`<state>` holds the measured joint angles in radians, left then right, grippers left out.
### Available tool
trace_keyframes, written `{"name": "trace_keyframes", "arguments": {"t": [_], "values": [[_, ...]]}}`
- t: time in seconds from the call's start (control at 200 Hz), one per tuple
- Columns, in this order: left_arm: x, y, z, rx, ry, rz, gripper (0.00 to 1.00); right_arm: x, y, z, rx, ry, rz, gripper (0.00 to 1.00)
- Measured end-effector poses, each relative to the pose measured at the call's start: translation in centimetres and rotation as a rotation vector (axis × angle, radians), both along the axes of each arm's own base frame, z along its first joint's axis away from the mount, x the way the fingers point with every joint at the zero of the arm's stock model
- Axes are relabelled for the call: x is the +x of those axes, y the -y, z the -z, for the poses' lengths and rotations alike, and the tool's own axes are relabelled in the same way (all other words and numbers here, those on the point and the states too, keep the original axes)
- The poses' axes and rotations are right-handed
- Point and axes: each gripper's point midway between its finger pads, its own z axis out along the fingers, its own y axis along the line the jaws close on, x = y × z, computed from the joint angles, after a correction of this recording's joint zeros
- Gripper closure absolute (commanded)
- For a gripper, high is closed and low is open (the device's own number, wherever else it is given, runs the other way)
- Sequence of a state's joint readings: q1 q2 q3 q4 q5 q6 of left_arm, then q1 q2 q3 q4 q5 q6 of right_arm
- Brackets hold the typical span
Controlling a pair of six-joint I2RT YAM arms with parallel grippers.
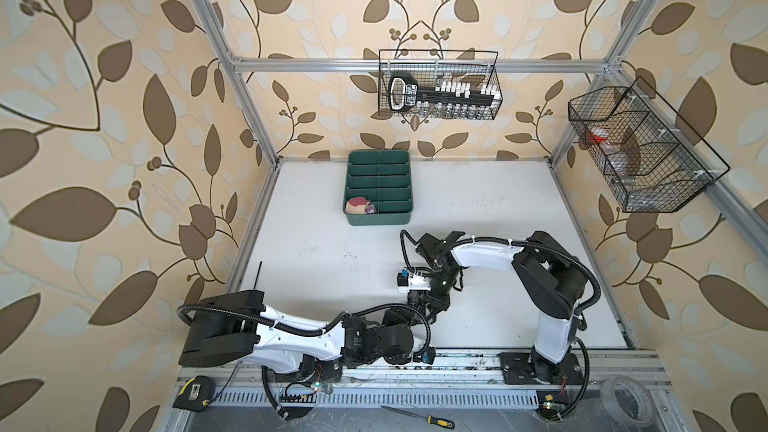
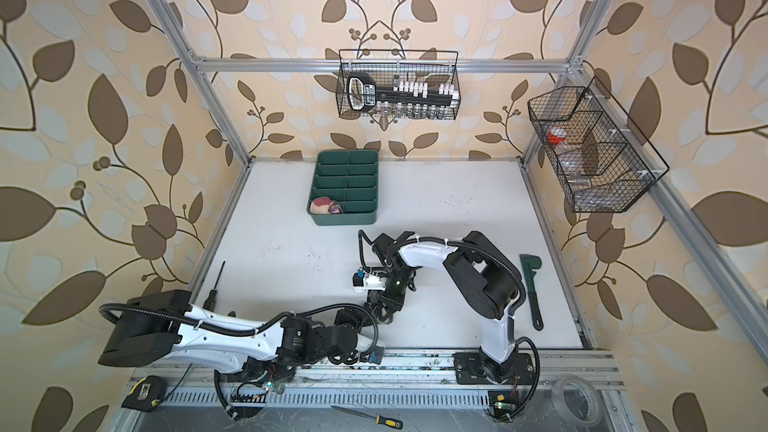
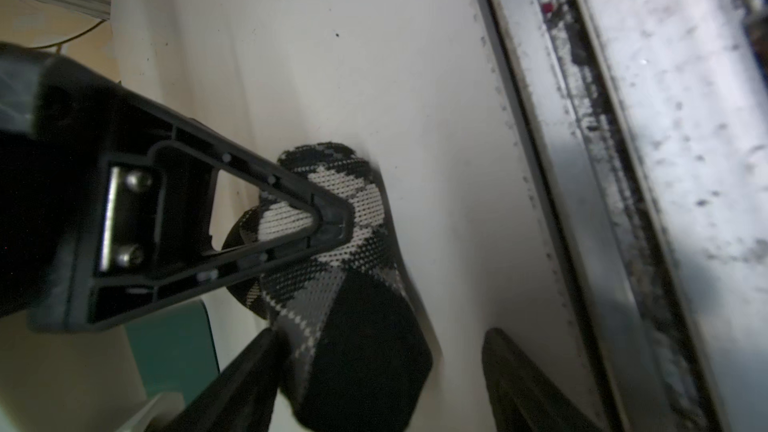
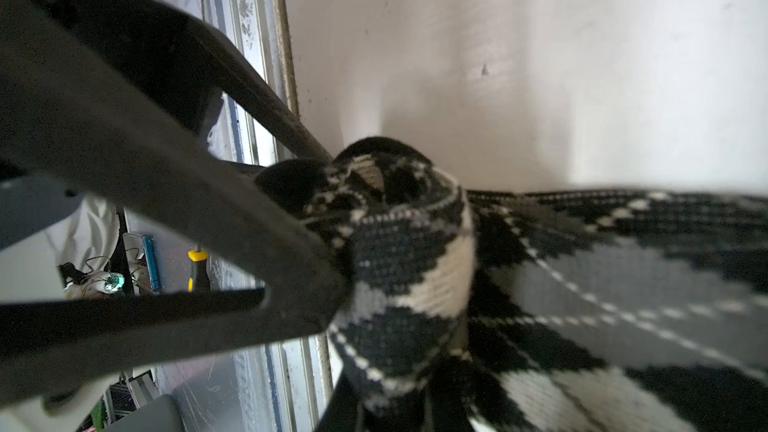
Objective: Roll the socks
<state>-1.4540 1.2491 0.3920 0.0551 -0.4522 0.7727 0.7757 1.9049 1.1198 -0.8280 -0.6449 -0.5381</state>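
Note:
The black-grey-white argyle sock (image 3: 332, 268) lies near the table's front edge, partly rolled (image 4: 399, 251), its flat length running off to one side (image 4: 623, 284). My right gripper (image 3: 332, 222) is shut on the rolled part (image 4: 374, 401). My left gripper (image 3: 382, 334) is open and straddles the sock's black end; one finger (image 3: 253, 363) touches the fabric and the other (image 3: 519, 380) stands apart. In both top views the two grippers (image 1: 417, 305) (image 1: 434, 305) meet over the sock and hide it. The beige and maroon sock (image 1: 360, 205) sits rolled in the green tray (image 1: 380, 219).
The tray (image 2: 345, 218) stands at the back middle. A green pipe wrench (image 2: 532, 288) lies on the table's right side and a black screwdriver (image 2: 216, 284) at its left edge. Wire baskets (image 1: 438, 85) (image 1: 640, 151) hang above. The metal rail (image 3: 582, 201) runs close beside the sock.

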Motion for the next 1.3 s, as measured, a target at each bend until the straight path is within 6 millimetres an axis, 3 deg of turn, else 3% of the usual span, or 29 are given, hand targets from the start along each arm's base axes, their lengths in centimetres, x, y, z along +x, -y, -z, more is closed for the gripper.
{"name": "trace_keyframes", "arguments": {"t": [0.58,0.86,1.095,1.2,1.3], "values": [[1.5,0.8,0.5,-0.022,0.066,-0.073,0.37,0.0,0.1,0.0,0.006,0.004,0.003,1.0],[2.5,1.7,0.9,-0.023,0.111,-0.117,0.5,0.1,0.1,0.0,0.006,0.003,0.006,1.0],[2.9,1.6,1.4,-0.005,0.122,-0.137,0.72,0.2,0.3,0.0,0.003,0.004,0.012,1.0],[2.8,1.6,1.4,-0.006,0.119,-0.142,0.89,0.2,0.3,0.0,0.003,0.005,0.012,1.0],[2.8,1.6,1.4,0.002,0.117,-0.141,0.98,0.3,0.3,0.0,-0.001,0.005,0.018,1.0]]}}
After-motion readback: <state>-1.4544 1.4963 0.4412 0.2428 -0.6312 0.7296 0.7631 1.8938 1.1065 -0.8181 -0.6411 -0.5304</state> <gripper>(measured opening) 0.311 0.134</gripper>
